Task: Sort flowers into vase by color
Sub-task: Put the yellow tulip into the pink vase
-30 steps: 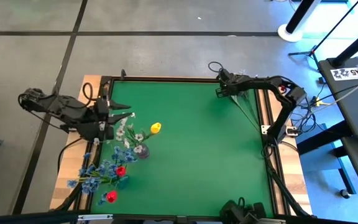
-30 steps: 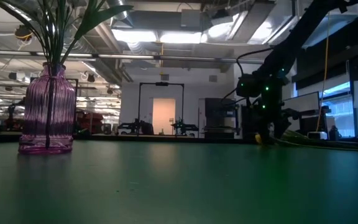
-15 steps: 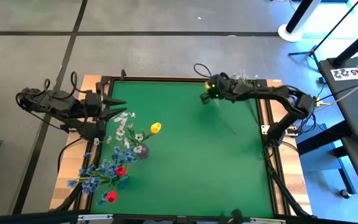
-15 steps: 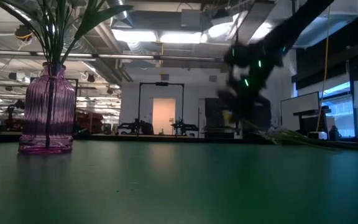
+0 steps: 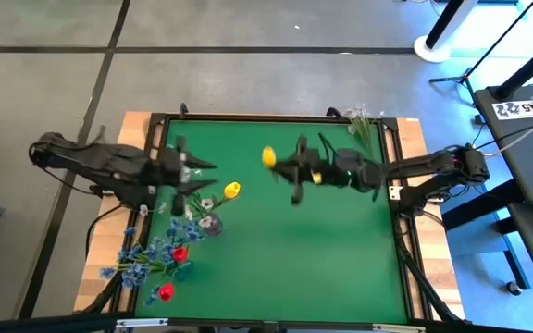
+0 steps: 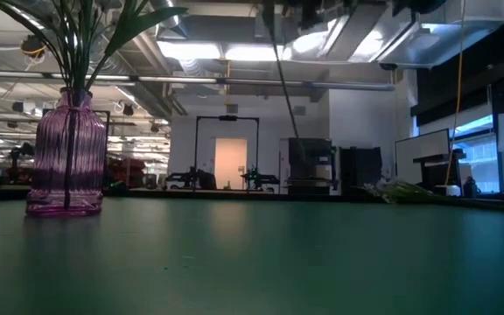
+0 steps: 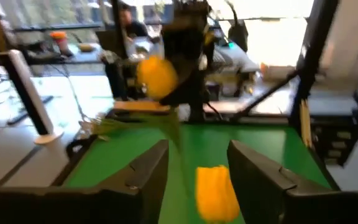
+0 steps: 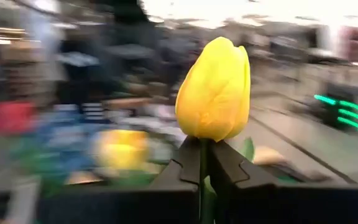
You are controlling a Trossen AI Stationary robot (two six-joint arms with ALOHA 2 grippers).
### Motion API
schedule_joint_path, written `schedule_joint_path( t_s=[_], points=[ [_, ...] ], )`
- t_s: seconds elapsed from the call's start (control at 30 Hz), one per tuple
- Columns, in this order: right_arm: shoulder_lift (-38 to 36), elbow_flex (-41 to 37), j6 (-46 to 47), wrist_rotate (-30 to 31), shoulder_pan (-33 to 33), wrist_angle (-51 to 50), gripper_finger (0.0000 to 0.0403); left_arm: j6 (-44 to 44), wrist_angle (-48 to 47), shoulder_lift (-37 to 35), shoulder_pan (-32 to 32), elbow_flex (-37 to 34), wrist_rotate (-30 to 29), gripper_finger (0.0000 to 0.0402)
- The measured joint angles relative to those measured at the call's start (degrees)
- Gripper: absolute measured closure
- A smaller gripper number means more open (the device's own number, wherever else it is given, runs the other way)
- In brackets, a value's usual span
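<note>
High view looks straight down on the green table (image 5: 285, 240). Low view faces level across it. Wrist views face each other, sharing the held yellow tulip (image 8: 214, 90).

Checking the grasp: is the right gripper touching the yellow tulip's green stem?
Touching. In the right wrist view the right gripper's two dark fingers close on the yellow tulip's green stem just below the bloom, no gap showing.

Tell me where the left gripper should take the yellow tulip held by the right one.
Probably the green stem hanging free below the right gripper, approached level from the left gripper's side; the yellow tulip's bloom sits directly above the shut jaws.
</note>
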Motion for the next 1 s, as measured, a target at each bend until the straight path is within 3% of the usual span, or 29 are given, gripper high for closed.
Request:
schedule_joint_path(
  t_s=[0.3, 0.43, 0.57, 0.7, 0.87, 1.0],
  points=[
    [0.4, 0.0, -8.1, -3.6, 9.4, 7.0, 0.0397, 9.0, 15.2, 14.2, 2.5, 0.0, 12.6, 0.0227],
    [0.4, 0.0, -12.3, -3.7, 11.3, 10.3, 0.0391, 12.9, 23.8, 19.0, 2.6, 0.0, 13.6, 0.0229],
    [0.4, 0.0, -15.9, -3.7, 11.5, 11.3, 0.0394, 13.5, 28.7, 22.4, 4.3, 0.0, 16.0, 0.0229],
    [0.4, 0.1, -18.4, -4.2, 9.8, 12.7, 0.0396, 10.7, 33.6, 24.7, 7.1, 0.0, 23.1, 0.023],
    [2.2, 1.3, -17.8, -7.7, 7.3, 14.2, 0.0392, 7.8, 38.2, 27.4, 10.9, 0.0, 26.1, 0.023],
    [3.6, 2.3, -17.3, -7.2, 7.2, 14.2, 0.0391, 6.0, 38.4, 28.5, 13.2, 0.0, 32.1, 0.024]
  ],
)
